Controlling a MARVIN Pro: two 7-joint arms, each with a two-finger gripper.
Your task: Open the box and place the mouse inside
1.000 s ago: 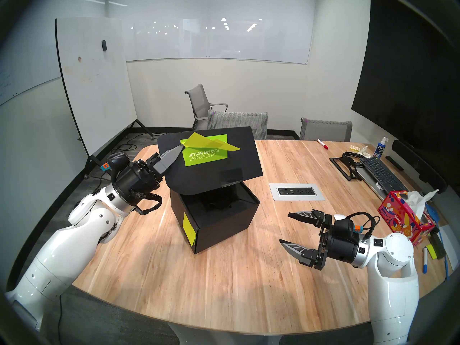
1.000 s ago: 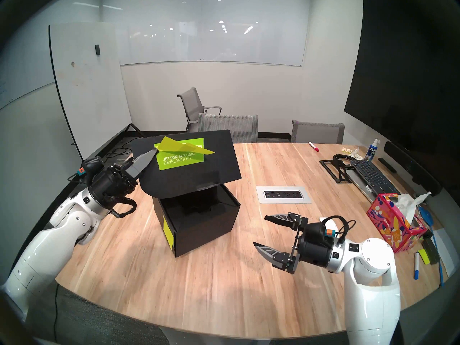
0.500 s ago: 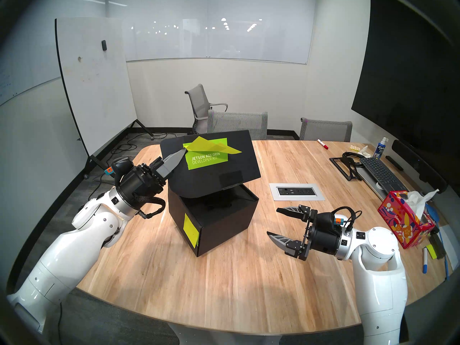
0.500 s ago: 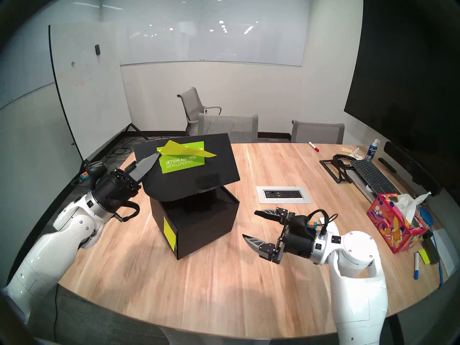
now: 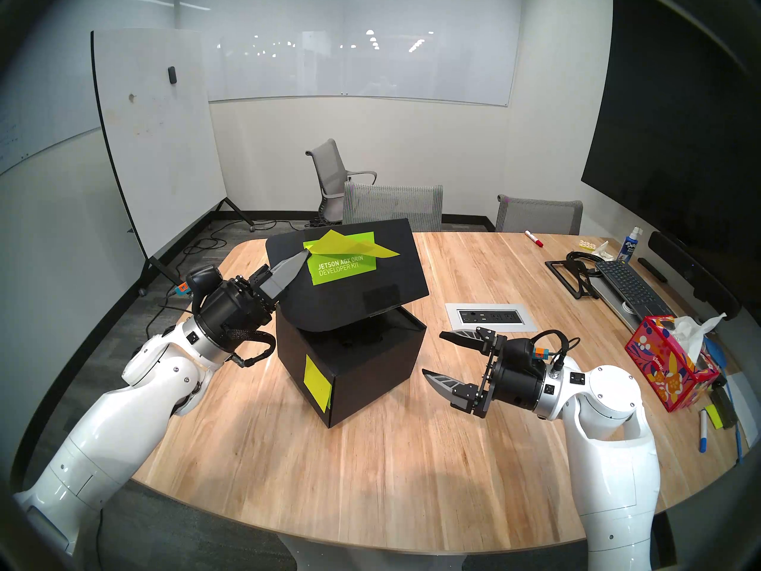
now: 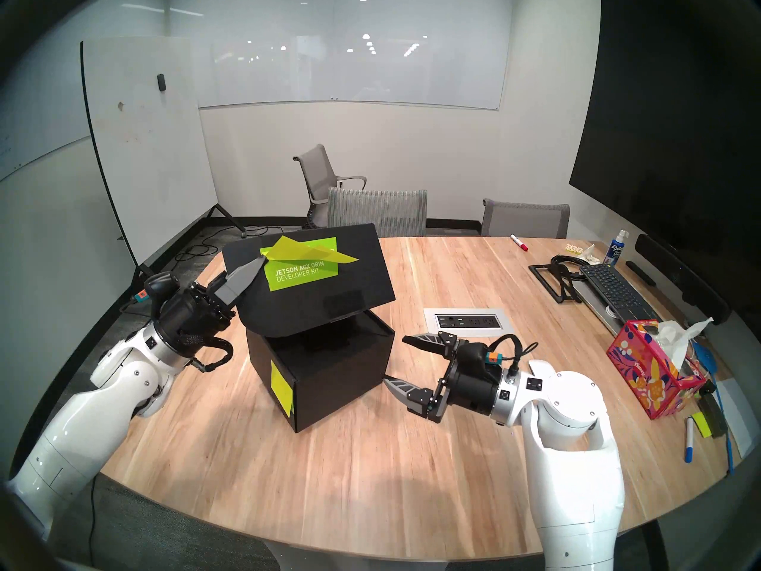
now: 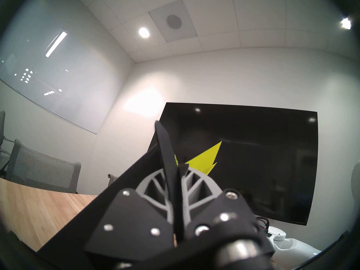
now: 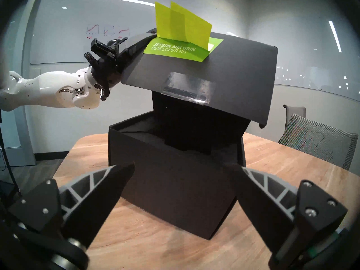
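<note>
The black box [image 5: 370, 376] [image 6: 337, 384] [image 8: 175, 185] stands mid-table with its dark inside showing. Its lid [image 5: 370, 286] [image 6: 329, 294] [image 8: 224, 69] is raised at a slant, with a green label and yellow-green sticky notes [image 5: 350, 244] on top. My left gripper [image 5: 304, 255] [image 6: 261, 263] [image 7: 179, 166] is shut on the lid's left edge. Close to the box's right side, my right gripper [image 5: 432, 353] [image 6: 393, 359] [image 8: 187, 166] hangs open and empty. A bit of the white mouse [image 6: 540, 367] peeks out behind my right wrist.
A power outlet panel [image 5: 490, 317] is set into the table right of the box. A patterned tissue box [image 5: 669, 364], a keyboard [image 5: 630, 288] and pens crowd the right edge. Grey chairs [image 5: 393, 205] stand behind the table.
My right arm has moved left toward the box with its jaws still open. The left gripper and the lid have sunk a little, and the box has shifted slightly left.
</note>
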